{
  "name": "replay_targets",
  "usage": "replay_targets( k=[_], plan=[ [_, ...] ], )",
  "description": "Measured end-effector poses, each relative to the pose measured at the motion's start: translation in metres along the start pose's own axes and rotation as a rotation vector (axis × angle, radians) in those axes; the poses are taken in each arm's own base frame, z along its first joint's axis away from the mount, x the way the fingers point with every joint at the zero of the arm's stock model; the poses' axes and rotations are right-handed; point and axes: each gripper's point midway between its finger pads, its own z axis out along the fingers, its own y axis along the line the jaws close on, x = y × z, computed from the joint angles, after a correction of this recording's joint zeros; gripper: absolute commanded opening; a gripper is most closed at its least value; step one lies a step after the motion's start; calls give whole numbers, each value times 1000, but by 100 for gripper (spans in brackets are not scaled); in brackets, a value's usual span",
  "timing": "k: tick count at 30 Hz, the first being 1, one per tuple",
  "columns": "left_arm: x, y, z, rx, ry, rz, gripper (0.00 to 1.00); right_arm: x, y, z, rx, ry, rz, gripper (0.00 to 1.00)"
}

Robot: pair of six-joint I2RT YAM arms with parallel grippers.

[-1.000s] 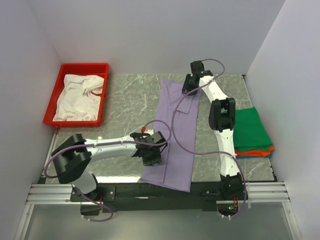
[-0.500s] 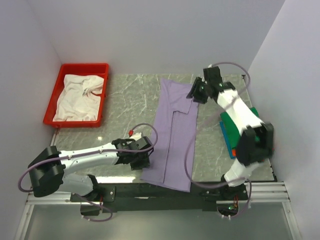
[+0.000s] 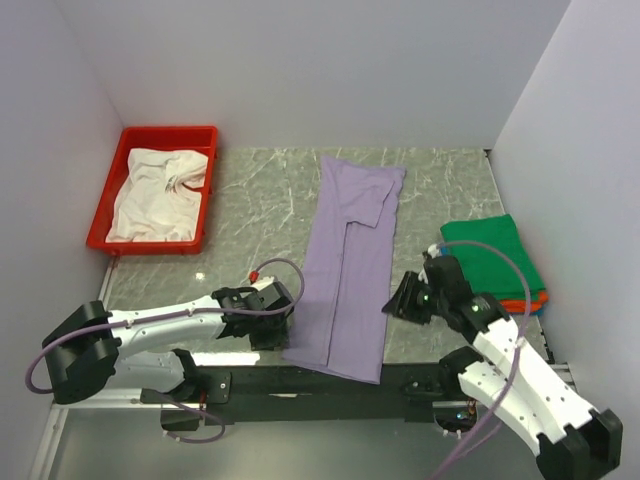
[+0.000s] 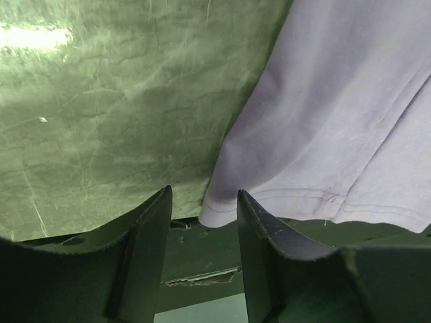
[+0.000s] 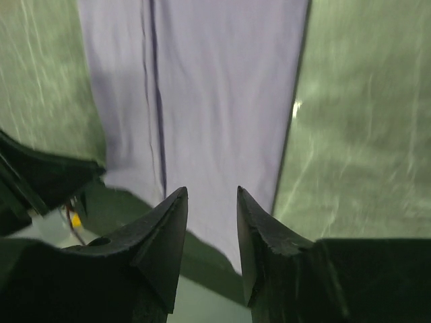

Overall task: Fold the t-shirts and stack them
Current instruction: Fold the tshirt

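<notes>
- Lavender shirt point(image 3: 350, 260) – folded lengthwise into a long narrow strip, lying flat down the middle of the table point(image 3: 250, 210). One sleeve is folded in at the far end, and the near hem hangs just over the table's front edge.
- Left gripper point(image 3: 272, 326) – low at the front edge, just beside the strip's near-left corner. In the wrist view its fingers point(image 4: 145, 229) stand a little apart with nothing between them, and the hem corner sits just ahead, not touching.
- Right gripper point(image 3: 398, 300) – just off the strip's right edge, near the front and pointing at the cloth. In the wrist view its fingers point(image 5: 168, 229) are parted and empty, above the lavender cloth.
- White shirt point(image 3: 155, 195) – crumpled and unfolded in the red tray point(image 3: 170, 133) at the far-left corner.
- Folded stack on the right side of the table: green shirt point(image 3: 495, 255) on top, the edge of an orange shirt point(image 3: 525, 300) showing under it. The right arm partly covers the stack.
</notes>
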Motion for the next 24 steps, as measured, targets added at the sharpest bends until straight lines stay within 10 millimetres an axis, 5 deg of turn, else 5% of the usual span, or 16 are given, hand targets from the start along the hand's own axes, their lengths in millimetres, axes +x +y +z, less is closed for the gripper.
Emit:
replay_targets(
  k=[4,13,24],
  plan=[
    [3,-1,1,5,14,2,48,43,-14,-2,-8,109,17,42],
    [11,-1,11,9,55,-2,41,106,-43,3,14,313,75,43],
    [28,-12,14,61,104,-2,17,137,-52,4,30,426,128,44]
  ],
)
